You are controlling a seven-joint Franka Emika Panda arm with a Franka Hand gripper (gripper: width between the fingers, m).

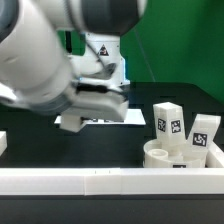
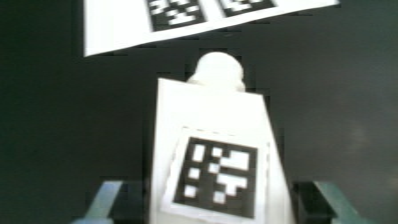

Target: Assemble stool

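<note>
In the wrist view a white stool leg (image 2: 214, 140) with a black-and-white marker tag lies between my two fingers (image 2: 118, 203), its rounded tip pointing toward the marker board (image 2: 196, 22). My gripper (image 2: 222, 208) is shut on this leg. In the exterior view the gripper (image 1: 105, 103) hangs above the table, blurred, and the held leg shows as a white block just below it. The round white seat (image 1: 165, 156) sits at the exterior view's lower right. Two tagged legs (image 1: 168, 124) (image 1: 203, 135) stick up from it, the right one leaning.
The marker board (image 1: 95, 121) lies on the black table under the gripper. A long white border rail (image 1: 110, 181) runs along the near edge. The arm's bulky body (image 1: 40, 70) fills the exterior view's upper left.
</note>
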